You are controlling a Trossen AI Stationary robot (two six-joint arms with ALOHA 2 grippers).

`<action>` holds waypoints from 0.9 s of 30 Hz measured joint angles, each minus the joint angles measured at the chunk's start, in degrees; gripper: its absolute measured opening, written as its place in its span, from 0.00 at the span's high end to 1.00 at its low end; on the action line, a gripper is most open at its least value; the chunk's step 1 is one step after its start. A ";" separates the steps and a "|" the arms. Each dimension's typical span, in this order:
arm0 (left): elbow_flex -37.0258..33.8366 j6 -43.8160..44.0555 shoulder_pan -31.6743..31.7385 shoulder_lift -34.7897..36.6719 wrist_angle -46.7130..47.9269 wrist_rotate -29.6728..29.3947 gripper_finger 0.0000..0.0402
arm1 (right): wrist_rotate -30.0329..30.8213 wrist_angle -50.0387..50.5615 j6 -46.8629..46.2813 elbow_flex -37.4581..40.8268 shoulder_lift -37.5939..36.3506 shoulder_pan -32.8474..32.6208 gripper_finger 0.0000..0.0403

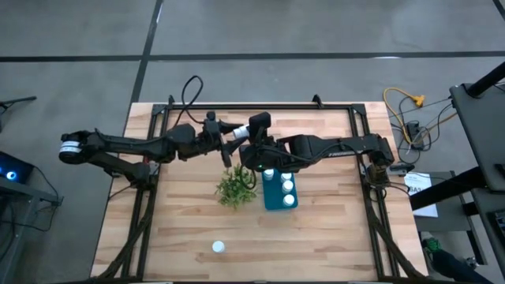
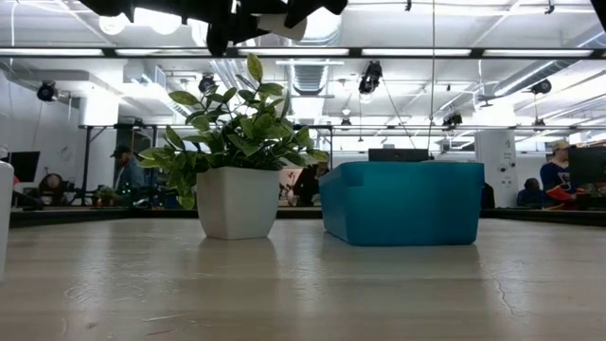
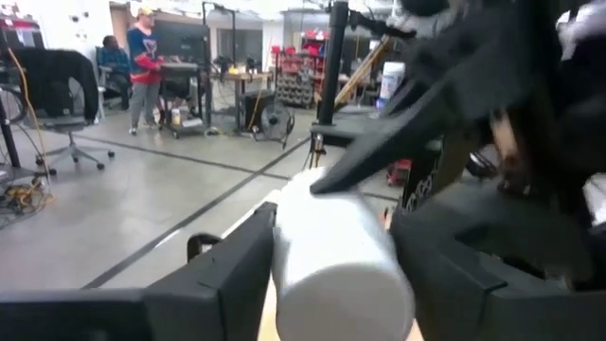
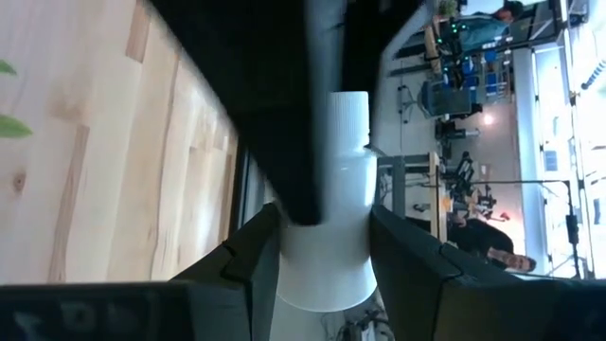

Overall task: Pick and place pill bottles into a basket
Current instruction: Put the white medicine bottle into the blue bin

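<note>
Close up between dark fingers (image 3: 227,284): white pill bottle (image 3: 336,256), aloft above the desk (image 1: 331,237), just behind the plant (image 1: 235,188). Clamped at its base by the right gripper (image 4: 325,248), fingers pressed to both sides. Flanked too by the left gripper (image 3: 331,279); cannot tell whether gripping or loose. Beside the plant, teal basket (image 1: 267,197) with four more bottles (image 1: 287,186) standing inside. Well apart, near the desk's front edge, one lone bottle (image 1: 218,247) upright. Beyond the desk, people (image 3: 144,57) in the room.
</note>
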State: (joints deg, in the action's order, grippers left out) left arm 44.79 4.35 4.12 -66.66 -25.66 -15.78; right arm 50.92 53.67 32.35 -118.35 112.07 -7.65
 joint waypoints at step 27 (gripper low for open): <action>-0.06 1.73 0.00 -0.34 0.98 -0.36 0.59 | -0.11 -1.15 1.40 -0.02 -0.02 0.03 0.67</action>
State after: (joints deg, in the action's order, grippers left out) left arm 44.73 6.08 4.12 -67.00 -24.69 -16.14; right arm 50.81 52.52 33.76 -118.37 112.05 -7.62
